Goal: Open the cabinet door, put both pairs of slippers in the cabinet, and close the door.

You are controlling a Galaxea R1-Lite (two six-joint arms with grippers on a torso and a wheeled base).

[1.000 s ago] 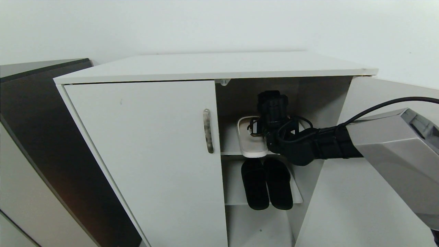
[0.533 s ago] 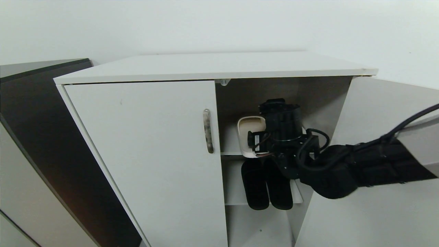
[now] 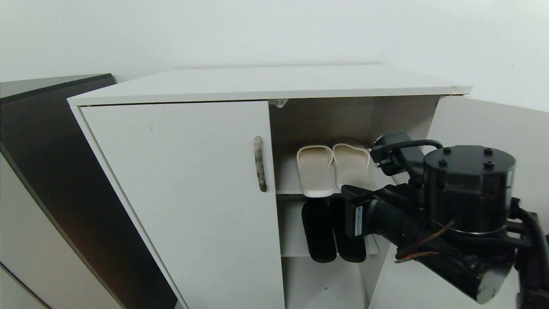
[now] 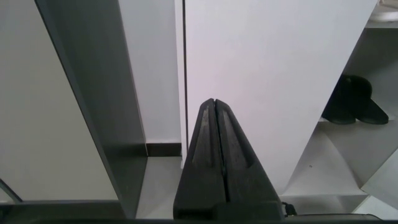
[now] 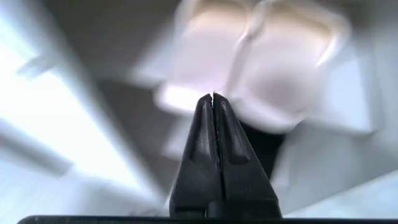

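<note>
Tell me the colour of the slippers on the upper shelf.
The upper-shelf slippers are cream white; the head view shows them best.

In your head view a plain white wall [image 3: 274, 30] runs from ten to two o'clock, evenly and softly lit. At nine o'clock you have a dark unit [image 3: 55, 171] with a grey top, its front slanting down toward seven o'clock. A pale panel [image 3: 17, 231] stands just before it at eight o'clock. In your left wrist view a light floor [image 4: 158, 183] meets a white wall at a dark skirting strip [image 4: 163, 149].
</note>
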